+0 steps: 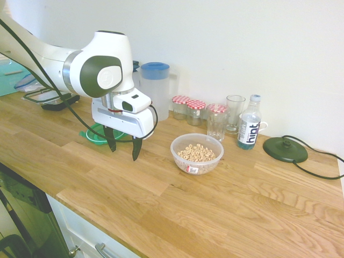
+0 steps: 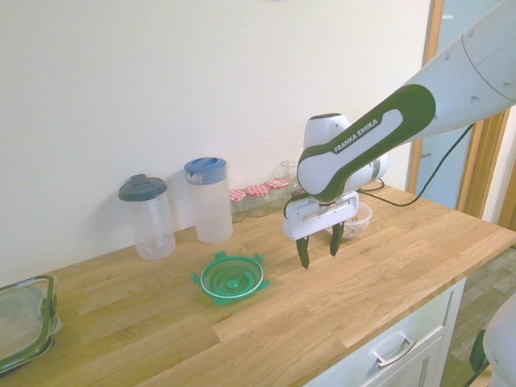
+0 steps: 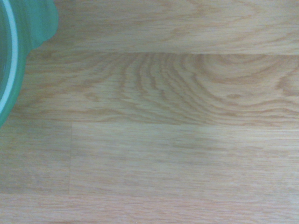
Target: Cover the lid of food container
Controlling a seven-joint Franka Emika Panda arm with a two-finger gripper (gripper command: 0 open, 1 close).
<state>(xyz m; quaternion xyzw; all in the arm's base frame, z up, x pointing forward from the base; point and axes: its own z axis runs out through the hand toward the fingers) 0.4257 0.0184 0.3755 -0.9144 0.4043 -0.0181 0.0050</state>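
In the first exterior view, the jaws (image 1: pixel 123 149) are spread above the worktop (image 1: pixel 177 215); the clear bowl (image 1: pixel 196 154) holds cereal rings. In the second, the round green lid (image 2: pixel 232 278), with tabs, lies on the worktop. In the wrist view, its edge appears.

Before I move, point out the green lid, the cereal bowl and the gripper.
green lid (image 2: pixel 233 285): second exterior, centre
cereal bowl (image 1: pixel 198 152): first exterior, cereal inside
gripper (image 2: pixel 319 253): second exterior, between fingertips

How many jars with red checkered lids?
3. All stand in a row by the wall, between the blue-lidded pitcher and the bottle: left jar, middle jar, right jar, nearest the bottle. No sign of hidden ones.
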